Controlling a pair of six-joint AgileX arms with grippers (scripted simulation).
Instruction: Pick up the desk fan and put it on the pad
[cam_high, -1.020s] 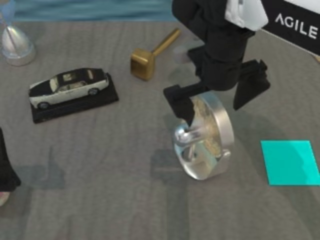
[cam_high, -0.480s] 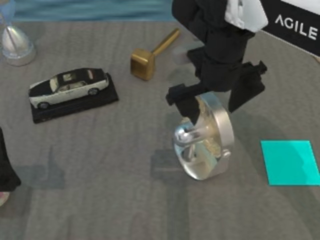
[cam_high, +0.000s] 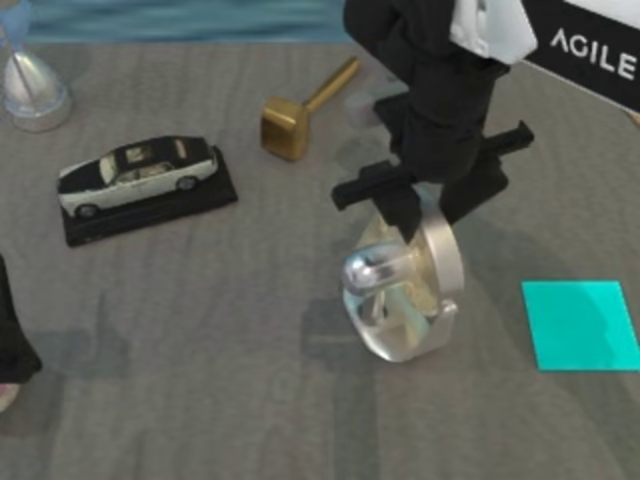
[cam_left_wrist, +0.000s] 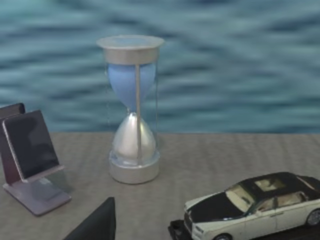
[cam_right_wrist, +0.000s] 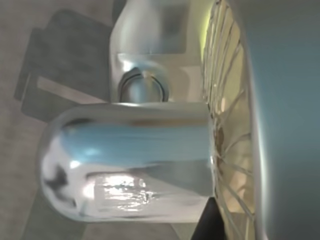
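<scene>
A: From the top view, where do we have the fan (cam_high: 403, 290)?

B: Centre-right of the frame, standing on the table (cam_high: 200, 350). Our right gripper (cam_high: 432, 205) sits over its upper rim, one finger on each side of the ring and closed in on it. The pad (cam_high: 580, 324) lies at the right edge, apart from the fan.

A: And the rest?

B: A toy car (cam_high: 140, 180) at the left, a gold hammer (cam_high: 300, 110) at upper centre, an hourglass (cam_high: 30, 85) in the upper left corner. Our left arm (cam_high: 12, 340) is at the left edge; we cannot tell how its claw stands.

A: Left wrist view?

B: The hourglass (cam_left_wrist: 132, 107) at centre, a phone stand (cam_left_wrist: 30, 160) at the left, the car (cam_left_wrist: 250, 205) at lower right.

A: Right wrist view?

B: The fan's chrome hub (cam_right_wrist: 130, 160) fills the middle, the grille (cam_right_wrist: 230, 125) to its right.
</scene>
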